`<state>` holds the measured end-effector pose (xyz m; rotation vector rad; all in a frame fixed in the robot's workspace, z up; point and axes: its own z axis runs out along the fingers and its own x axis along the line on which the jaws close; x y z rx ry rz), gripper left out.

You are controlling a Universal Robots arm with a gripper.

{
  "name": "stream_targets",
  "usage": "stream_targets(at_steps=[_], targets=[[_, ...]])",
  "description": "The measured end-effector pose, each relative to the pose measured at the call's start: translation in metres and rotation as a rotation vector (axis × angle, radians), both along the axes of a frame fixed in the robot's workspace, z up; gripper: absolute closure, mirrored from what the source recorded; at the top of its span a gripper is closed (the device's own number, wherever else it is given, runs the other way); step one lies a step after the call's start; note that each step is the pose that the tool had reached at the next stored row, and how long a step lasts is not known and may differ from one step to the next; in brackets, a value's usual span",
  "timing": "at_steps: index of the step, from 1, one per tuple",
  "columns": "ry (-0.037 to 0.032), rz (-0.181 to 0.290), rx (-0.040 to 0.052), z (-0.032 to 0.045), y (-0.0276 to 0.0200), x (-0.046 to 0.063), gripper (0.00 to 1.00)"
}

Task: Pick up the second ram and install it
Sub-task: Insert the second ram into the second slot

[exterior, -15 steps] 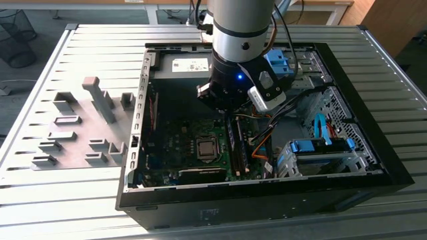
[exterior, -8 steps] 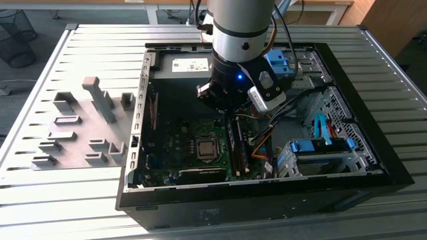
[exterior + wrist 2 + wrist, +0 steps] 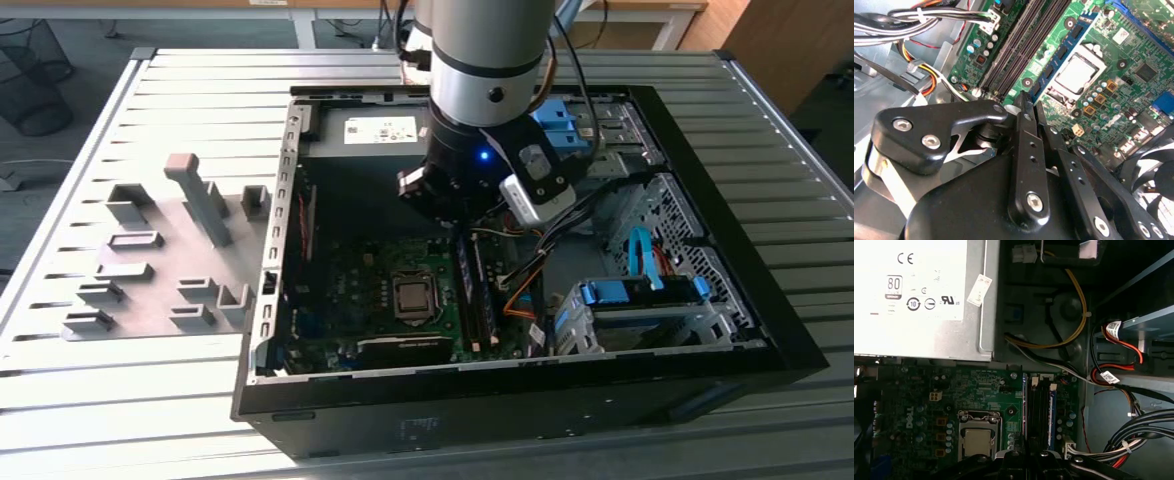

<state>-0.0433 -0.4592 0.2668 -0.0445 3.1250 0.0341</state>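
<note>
The gripper (image 3: 1026, 102) hangs just above the motherboard's memory slots (image 3: 1021, 42); its fingers (image 3: 1023, 125) are pressed together — whether they hold the second ram, I cannot tell.

Black computer case (image 3: 747, 350) on a pale grey ribbed surface (image 3: 160, 400). Green board (image 3: 929, 405) inside, dotted with small orange and teal parts, silver square chip (image 3: 977, 441) at its middle. Black pincer (image 3: 1026, 107) with silver screws. Grey arm (image 3: 487, 60), small blue light. Blue clips (image 3: 641, 292) at lower right. Yellow cable (image 3: 1079, 315), red and black wires (image 3: 1126, 347). Grey blocks (image 3: 147, 270) at left.
</note>
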Motion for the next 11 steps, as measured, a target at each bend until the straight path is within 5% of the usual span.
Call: stream_targets(at_steps=[11], targets=[[0.0000,-0.031,0.0000,-0.0057,-0.0077,0.0003,0.86]])
